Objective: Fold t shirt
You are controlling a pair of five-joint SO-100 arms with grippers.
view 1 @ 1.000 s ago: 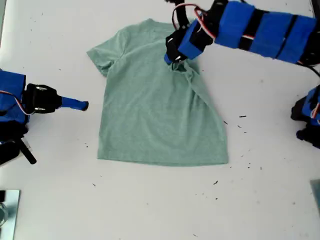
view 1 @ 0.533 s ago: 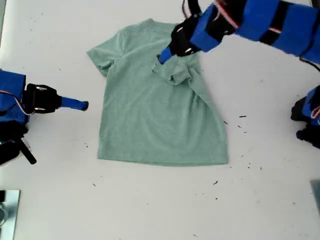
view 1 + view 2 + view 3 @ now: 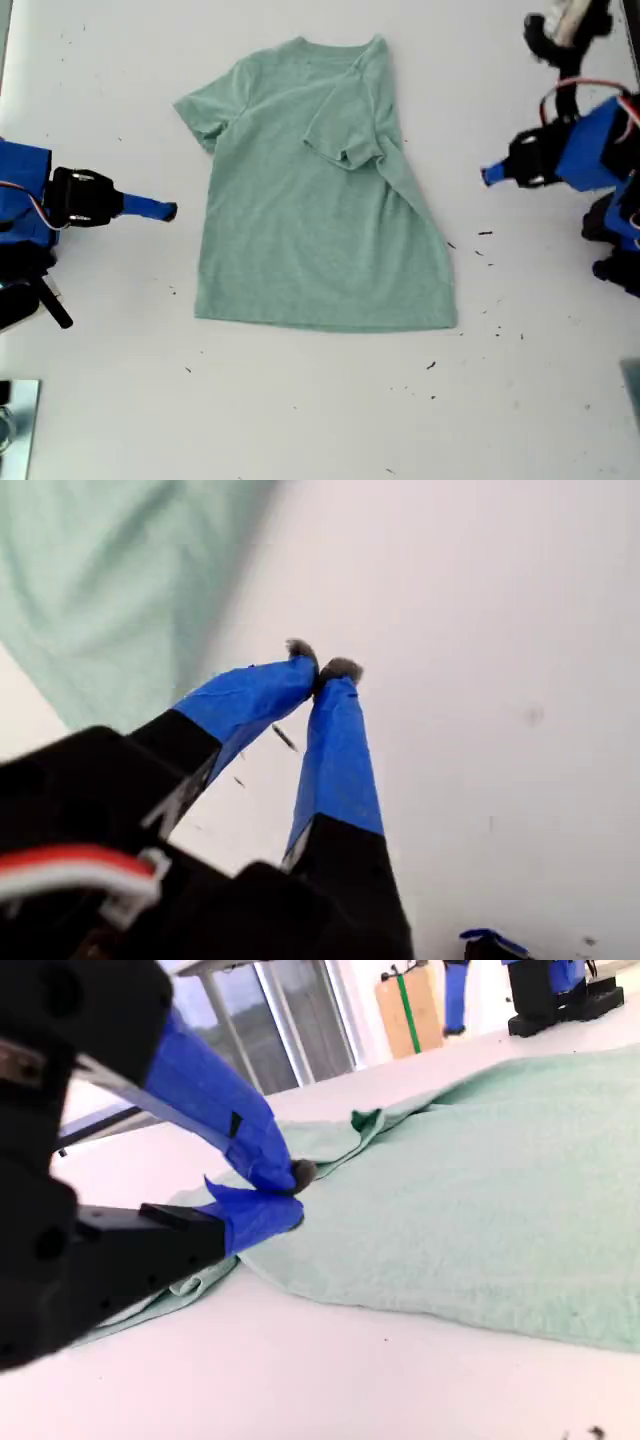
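The pale green t shirt (image 3: 300,230) lies flat on the white table, neck toward the far edge. One sleeve (image 3: 345,125) is folded inward over the chest. My first gripper (image 3: 488,175) hovers off the cloth at the exterior view's right. Its blue fingertips touch, shut on nothing (image 3: 322,668), and the t shirt (image 3: 110,590) shows blurred beside it. My second gripper (image 3: 165,210) rests at the exterior view's left, just short of the other sleeve. It is shut and empty (image 3: 295,1195), with the t shirt (image 3: 480,1210) spread beyond it.
A blue arm base (image 3: 615,250) stands at the exterior view's right edge. A metal piece (image 3: 15,425) sits in that view's lower left corner. Dark specks (image 3: 485,235) dot the table near the shirt's hem. A cardboard box (image 3: 410,1010) stands far behind.
My first gripper left the folded sleeve on the chest and drew back off the shirt to the exterior view's right. The second arm has not moved.
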